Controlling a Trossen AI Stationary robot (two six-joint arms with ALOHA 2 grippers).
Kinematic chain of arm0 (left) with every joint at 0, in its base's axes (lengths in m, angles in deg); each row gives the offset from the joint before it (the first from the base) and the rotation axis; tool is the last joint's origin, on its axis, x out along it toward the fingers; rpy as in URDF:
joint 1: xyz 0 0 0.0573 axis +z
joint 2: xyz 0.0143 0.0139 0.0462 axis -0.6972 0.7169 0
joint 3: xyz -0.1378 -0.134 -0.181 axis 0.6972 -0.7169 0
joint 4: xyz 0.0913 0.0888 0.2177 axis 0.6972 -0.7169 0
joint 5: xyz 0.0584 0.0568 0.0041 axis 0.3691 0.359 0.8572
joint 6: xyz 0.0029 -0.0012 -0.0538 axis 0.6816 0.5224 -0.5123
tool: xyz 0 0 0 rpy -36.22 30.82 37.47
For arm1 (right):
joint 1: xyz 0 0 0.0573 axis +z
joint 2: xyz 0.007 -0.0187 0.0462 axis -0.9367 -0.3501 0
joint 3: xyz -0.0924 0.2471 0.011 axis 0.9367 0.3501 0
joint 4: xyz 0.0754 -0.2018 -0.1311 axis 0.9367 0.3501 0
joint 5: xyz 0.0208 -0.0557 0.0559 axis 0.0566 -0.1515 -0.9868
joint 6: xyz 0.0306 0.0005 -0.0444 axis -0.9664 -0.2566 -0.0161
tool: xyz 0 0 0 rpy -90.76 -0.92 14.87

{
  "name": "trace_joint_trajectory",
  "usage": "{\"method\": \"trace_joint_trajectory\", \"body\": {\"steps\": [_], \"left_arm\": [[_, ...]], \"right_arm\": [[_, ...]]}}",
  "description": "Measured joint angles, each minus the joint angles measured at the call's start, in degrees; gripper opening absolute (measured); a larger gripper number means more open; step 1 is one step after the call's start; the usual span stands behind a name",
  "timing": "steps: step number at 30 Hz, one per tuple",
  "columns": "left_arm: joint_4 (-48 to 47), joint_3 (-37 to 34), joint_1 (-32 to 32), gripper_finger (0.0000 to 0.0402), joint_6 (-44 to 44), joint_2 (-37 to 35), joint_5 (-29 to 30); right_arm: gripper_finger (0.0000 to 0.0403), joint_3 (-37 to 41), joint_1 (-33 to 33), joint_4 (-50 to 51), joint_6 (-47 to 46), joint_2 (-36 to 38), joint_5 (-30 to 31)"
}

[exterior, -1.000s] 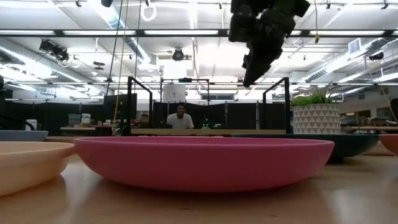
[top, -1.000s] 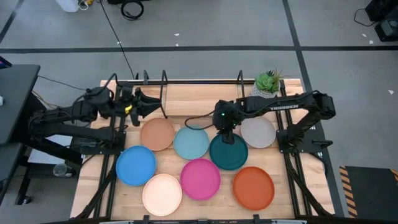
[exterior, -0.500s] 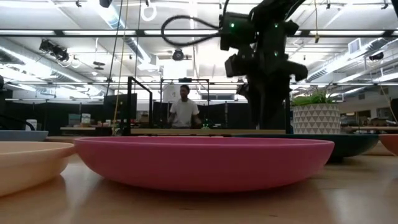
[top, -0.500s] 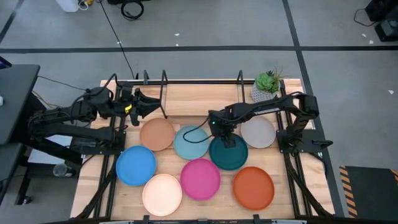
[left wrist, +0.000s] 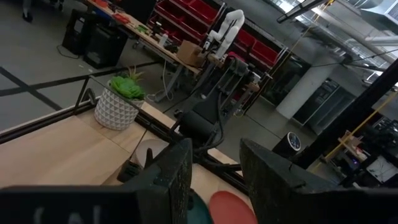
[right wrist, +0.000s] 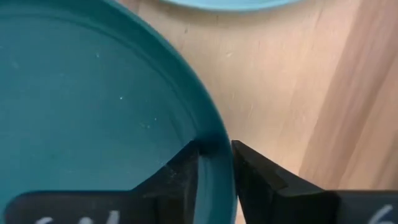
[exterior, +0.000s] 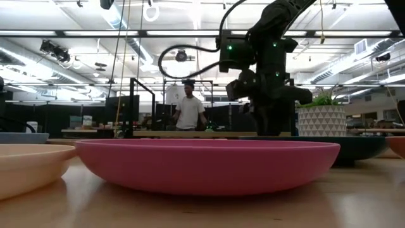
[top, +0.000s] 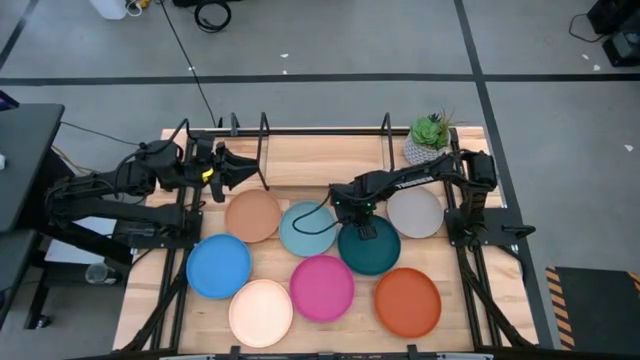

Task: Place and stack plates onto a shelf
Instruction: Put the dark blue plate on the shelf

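Eight plates lie flat on the wooden table: tan [top: 253, 215], light blue [top: 308, 228], dark teal [top: 372, 252], grey [top: 417, 212], bright blue [top: 218, 265], cream [top: 261, 311], magenta [top: 322, 287] and orange [top: 407, 302]. The shelf [top: 320, 160], with black wire loops, stands along the table's far side. My right gripper [top: 362, 226] points down at the dark teal plate's far rim and is closing on it. My left gripper [top: 236, 168] hovers level at the shelf's left end, open and holding nothing. My right gripper is closing on the dark teal plate's rim [right wrist: 212, 132] at its far-left part. One finger [right wrist: 185, 167] is inside the plate's hollow and the other finger [right wrist: 256, 169] is outside, over the wood. The fingers come from above, pointing down. The plate lies flat on the table.
A potted plant [top: 428, 138] stands at the shelf's far right corner. The light blue plate's edge [right wrist: 224, 4] lies close beside the dark teal plate's rim, and the grey plate is close on the other side. A person [exterior: 188, 113] stands in the room beyond the table.
My right gripper has come down from above the table onto the dark teal plate's far rim, drifting a little toward the table's left edge and turning at the wrist. The plates have kept their places.
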Motion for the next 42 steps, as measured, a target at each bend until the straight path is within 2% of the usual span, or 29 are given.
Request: {"method": "trace_joint_trajectory", "body": {"steps": [10, 20, 24, 27, 31, 34, 39, 42], "left_arm": [[-0.52, 0.00, 0.00, 0.0141, -0.30, -0.02, 0.00], [-1.25, 0.00, 0.00, 0.0141, -0.34, -0.02, 0.14], [-1.22, 0.00, 0.00, 0.0141, -0.38, -0.02, 1.12], [-1.22, 0.00, -0.01, 0.0141, -0.38, -0.02, 2.21], [-1.07, 0.00, 0.00, 0.0141, -1.17, 1.41, 3.62], [-1.25, 0.00, 0.00, 0.0141, -1.24, 3.89, 3.39], [-1.27, 0.00, -0.04, 0.0141, -1.04, 7.02, 3.21], [-1.53, -0.02, -0.02, 0.0141, -1.34, 7.39, 2.96]], "right_arm": [[0.0017, -0.07, -0.37, 0.54, 1.08, 1.77, -0.46], [0.0014, 0.02, -4.48, 2.93, -0.66, 10.32, -0.06], [0.0014, 0.02, -8.64, 2.53, -6.17, 14.20, -1.47], [0.0014, -0.94, -12.03, 2.27, -13.85, 15.50, -3.23], [0.0014, -5.62, -15.85, 3.14, -25.15, 14.54, -4.85], [0.0014, -10.68, -18.47, 3.90, -31.38, 12.19, -3.08], [0.0014, -19.96, -23.69, 3.46, -38.01, 6.27, -1.24], [0.0014, -25.56, -26.09, 3.73, -39.10, 0.71, -3.32]]}}
